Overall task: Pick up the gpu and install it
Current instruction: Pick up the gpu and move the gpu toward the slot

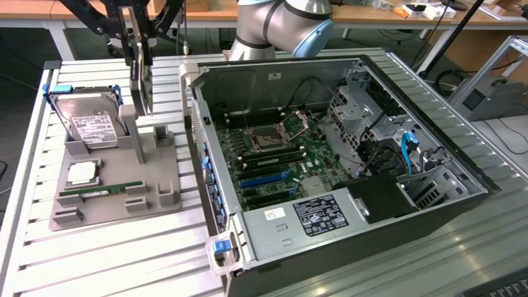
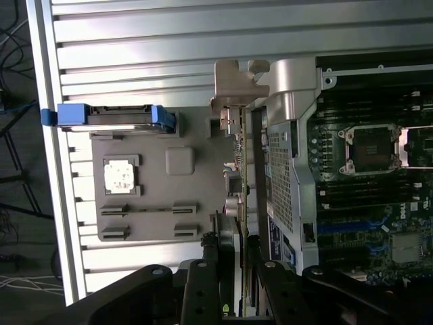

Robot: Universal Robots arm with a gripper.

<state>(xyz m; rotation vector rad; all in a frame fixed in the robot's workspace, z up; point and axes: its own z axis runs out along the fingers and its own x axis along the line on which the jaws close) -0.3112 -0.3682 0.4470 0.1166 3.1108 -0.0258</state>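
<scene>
The gpu (image 1: 146, 83) stands on edge over the upright holder of the grey fixture (image 1: 107, 207), at the exterior view's left, next to the open computer case (image 1: 330, 154). My gripper (image 1: 138, 55) comes down on it from above, its black fingers pressed on both faces of the card. In the wrist view the gpu (image 2: 239, 176) is seen edge-on, its silver bracket (image 2: 237, 88) at the far end, and my gripper (image 2: 235, 254) is shut on the card's near end. The motherboard's blue slots (image 1: 264, 179) lie bare inside the case.
On the fixture rest a hard drive with a white label (image 1: 91, 120), a square processor (image 1: 83, 173) and a slim green memory stick (image 1: 103, 190). The case wall (image 1: 194, 124) rises close beside the card. Cables and a drive cage (image 1: 371, 117) crowd the case's far side.
</scene>
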